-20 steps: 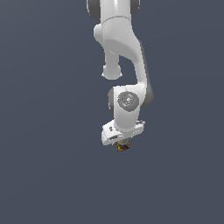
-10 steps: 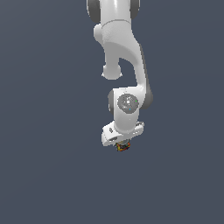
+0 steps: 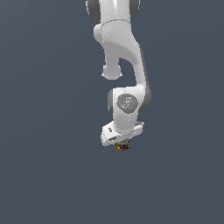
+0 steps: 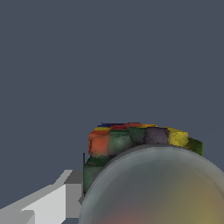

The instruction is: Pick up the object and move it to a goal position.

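Note:
The object (image 3: pixel 122 147) is a tiny lump with red, yellow and dark patches, showing just under the white hand of the arm in the exterior view. My gripper (image 3: pixel 122 145) points down and is shut on it, its fingers mostly hidden by the hand. In the wrist view the object (image 4: pixel 131 140) fills the lower middle, with red, green, dark and yellow patches around a pale greyish rounded top (image 4: pixel 157 192). One white finger (image 4: pixel 52 197) lies against its side. The other finger is out of view.
The white arm (image 3: pixel 122 57) comes down from the top of the exterior view. Around it is only a plain dark grey-blue background, with no other object, edge or marker showing.

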`<state>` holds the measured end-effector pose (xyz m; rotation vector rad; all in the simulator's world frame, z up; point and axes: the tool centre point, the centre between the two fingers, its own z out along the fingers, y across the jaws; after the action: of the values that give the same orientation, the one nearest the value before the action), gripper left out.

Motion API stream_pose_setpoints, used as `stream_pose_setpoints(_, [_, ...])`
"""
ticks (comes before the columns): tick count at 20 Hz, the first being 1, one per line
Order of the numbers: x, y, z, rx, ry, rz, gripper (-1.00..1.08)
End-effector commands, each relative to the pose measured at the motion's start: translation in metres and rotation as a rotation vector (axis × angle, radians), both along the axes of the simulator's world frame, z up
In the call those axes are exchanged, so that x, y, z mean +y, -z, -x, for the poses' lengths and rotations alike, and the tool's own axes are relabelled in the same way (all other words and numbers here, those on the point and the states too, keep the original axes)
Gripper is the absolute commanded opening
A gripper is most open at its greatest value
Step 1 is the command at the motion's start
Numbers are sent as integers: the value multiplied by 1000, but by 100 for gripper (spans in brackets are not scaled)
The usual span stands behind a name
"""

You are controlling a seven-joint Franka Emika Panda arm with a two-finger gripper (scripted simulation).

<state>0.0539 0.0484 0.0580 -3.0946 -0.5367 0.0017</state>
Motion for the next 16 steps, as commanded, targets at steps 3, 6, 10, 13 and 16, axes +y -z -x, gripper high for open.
stream_pose_setpoints(3, [-20,-1,4,0,3,1,-100])
stream_pose_setpoints(6, [-43,-1,9,0,3,1,-100])
stream_pose_setpoints(10, [-85,-3,18,0,3,1,-100])
stream_pose_setpoints(13, [-120,-4,25,0,3,1,-100])
stream_pose_setpoints(16, [-151,-5,31,-1,3,1,-100])
